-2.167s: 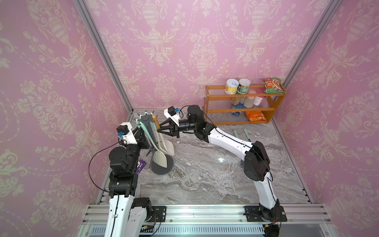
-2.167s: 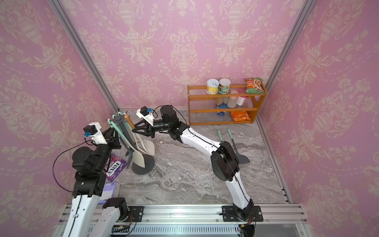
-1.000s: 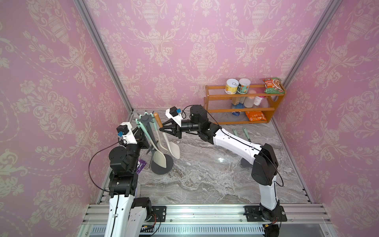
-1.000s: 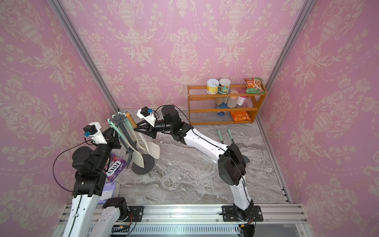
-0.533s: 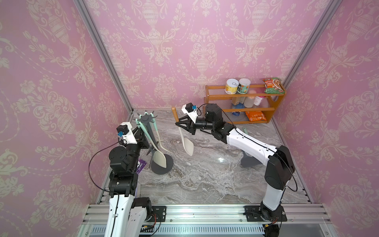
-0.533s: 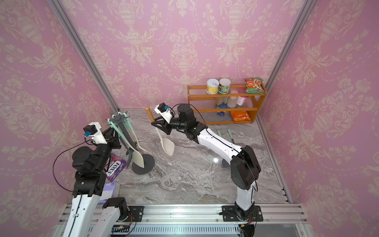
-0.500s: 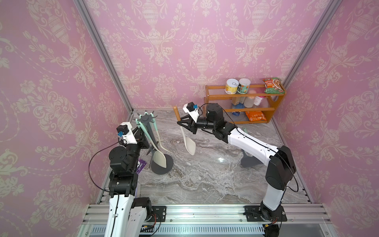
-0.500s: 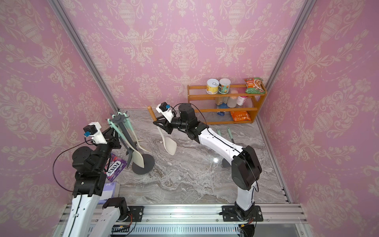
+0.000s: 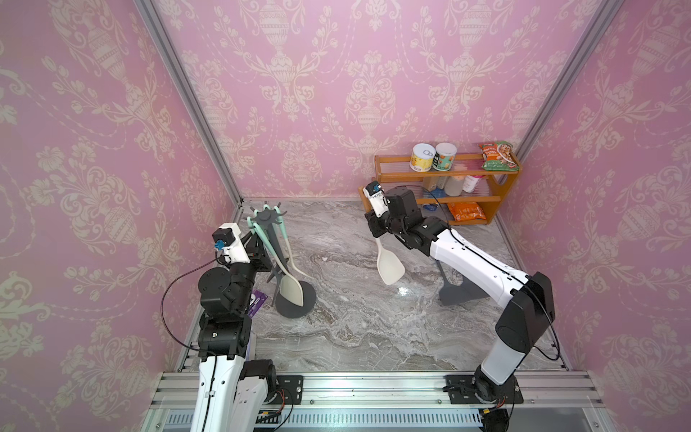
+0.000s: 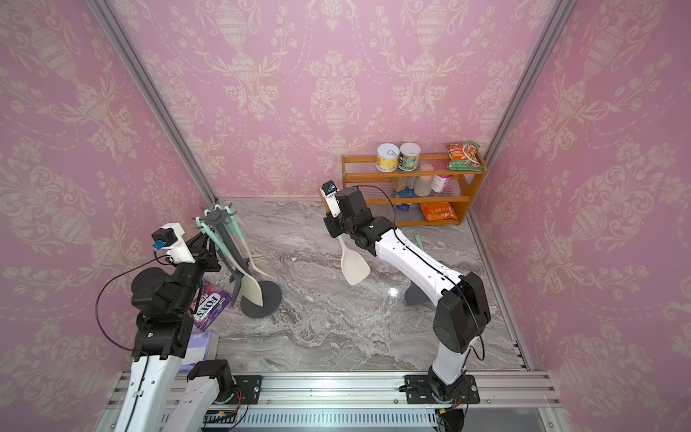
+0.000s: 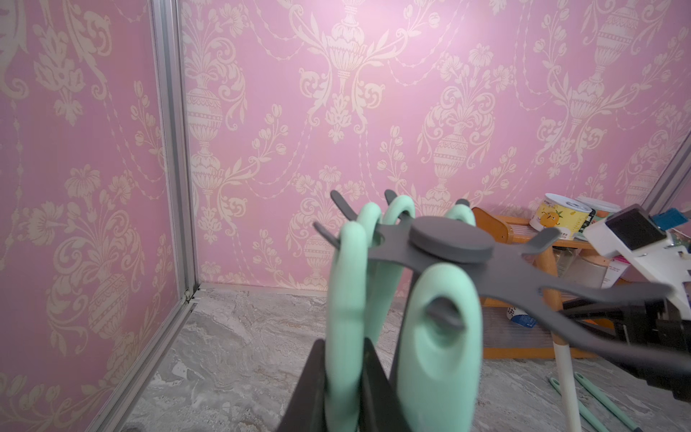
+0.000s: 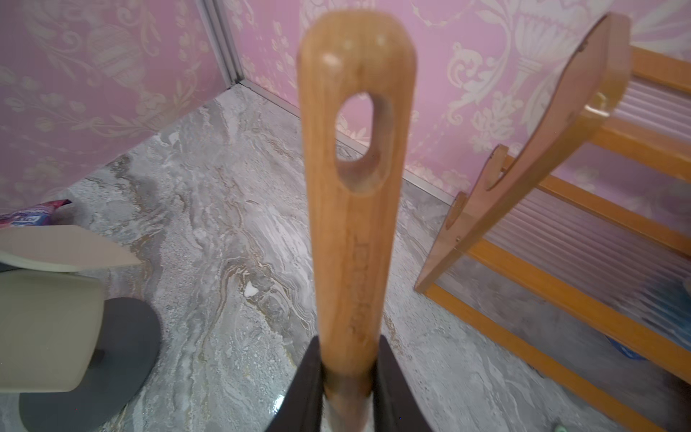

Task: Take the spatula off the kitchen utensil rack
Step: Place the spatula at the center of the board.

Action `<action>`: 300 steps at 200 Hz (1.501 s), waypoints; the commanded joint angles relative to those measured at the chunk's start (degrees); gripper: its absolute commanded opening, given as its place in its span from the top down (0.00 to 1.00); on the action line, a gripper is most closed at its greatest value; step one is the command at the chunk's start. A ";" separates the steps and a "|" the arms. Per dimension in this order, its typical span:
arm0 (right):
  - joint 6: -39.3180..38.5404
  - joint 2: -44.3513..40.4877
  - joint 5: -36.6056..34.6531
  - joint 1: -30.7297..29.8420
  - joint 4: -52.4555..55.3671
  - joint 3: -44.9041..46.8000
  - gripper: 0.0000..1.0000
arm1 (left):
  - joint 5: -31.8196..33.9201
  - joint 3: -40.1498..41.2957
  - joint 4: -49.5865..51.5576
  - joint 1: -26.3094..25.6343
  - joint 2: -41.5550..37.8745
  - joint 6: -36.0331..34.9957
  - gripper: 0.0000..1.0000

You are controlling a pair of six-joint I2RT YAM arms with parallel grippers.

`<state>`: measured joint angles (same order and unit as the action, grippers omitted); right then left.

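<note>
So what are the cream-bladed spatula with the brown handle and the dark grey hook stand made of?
Spatula: handle looks like varnished wood, grain showing; blade matte, probably silicone. Dark grey hook stand: even matte finish, painted metal or plastic.

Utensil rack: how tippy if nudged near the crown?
Likely tippy: the kitchen utensil rack is a thin pole on a modest disc base, load hung high. The hanging utensils cluster on one side, probably biasing it that way. The left gripper, shut on a mint handle, seems to steady it.
</note>
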<state>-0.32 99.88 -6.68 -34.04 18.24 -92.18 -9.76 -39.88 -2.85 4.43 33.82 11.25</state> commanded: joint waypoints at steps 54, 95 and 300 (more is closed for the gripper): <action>10.26 5.71 -2.47 9.58 9.98 -2.85 1.00 | -1.05 -0.05 3.97 0.06 -0.33 1.49 1.00; 11.51 10.02 3.25 12.56 15.69 -6.29 1.00 | -0.79 0.24 3.73 0.07 0.17 1.37 1.00; 11.83 24.67 2.29 15.84 23.99 -6.92 1.00 | -1.02 0.77 3.23 0.06 0.13 1.41 1.00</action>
<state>9.58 124.09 -2.96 -18.81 42.09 -101.10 -9.78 -39.88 -2.42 4.43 33.47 11.25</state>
